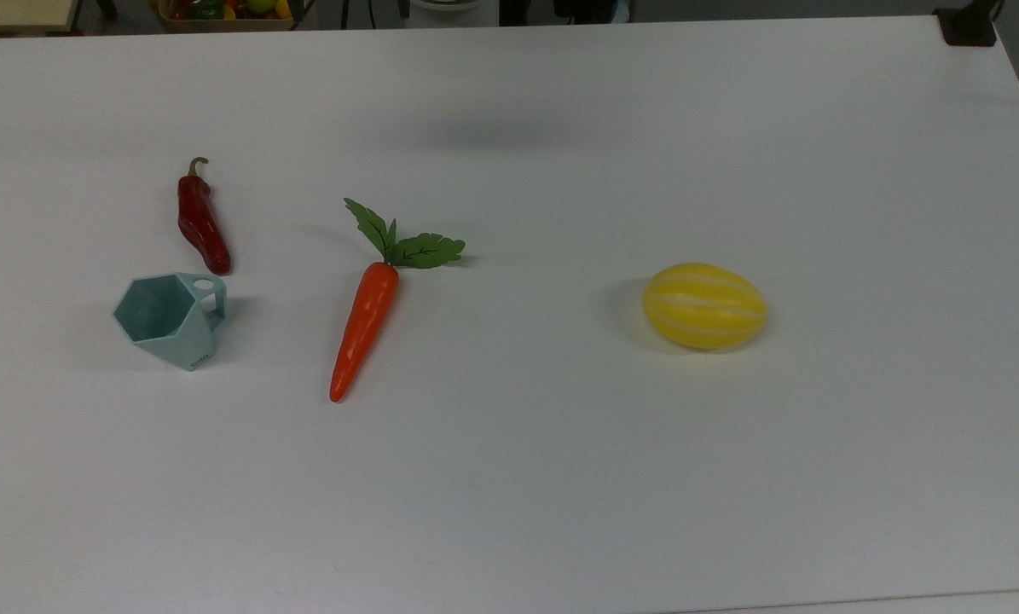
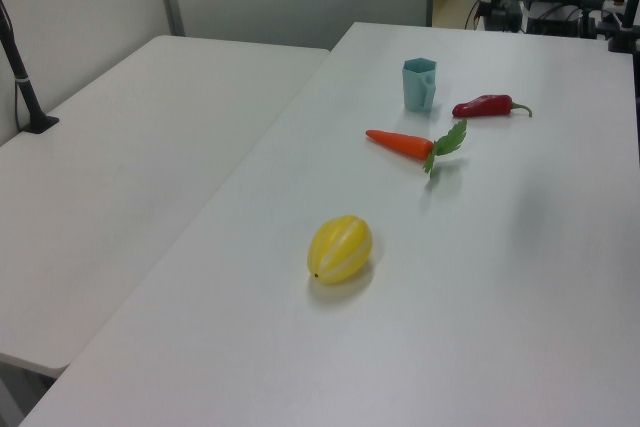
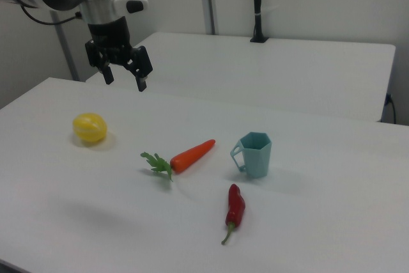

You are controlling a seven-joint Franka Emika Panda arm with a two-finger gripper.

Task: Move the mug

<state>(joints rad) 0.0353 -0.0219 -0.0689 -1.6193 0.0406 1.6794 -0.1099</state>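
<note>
A pale teal mug [image 3: 254, 153] stands upright on the white bench [image 3: 332, 222] — near a carrot [image 3: 191, 155] and a red chilli [image 3: 234, 209]. The pincer [image 3: 124, 81] hangs open, well apart, above the bench.

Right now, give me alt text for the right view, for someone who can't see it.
A robot gripper hangs open above a white table, well apart from a pale teal mug standing upright. Between them lies a carrot, and at the far left a yellow striped melon; a red chili lies in front of the mug.
</note>
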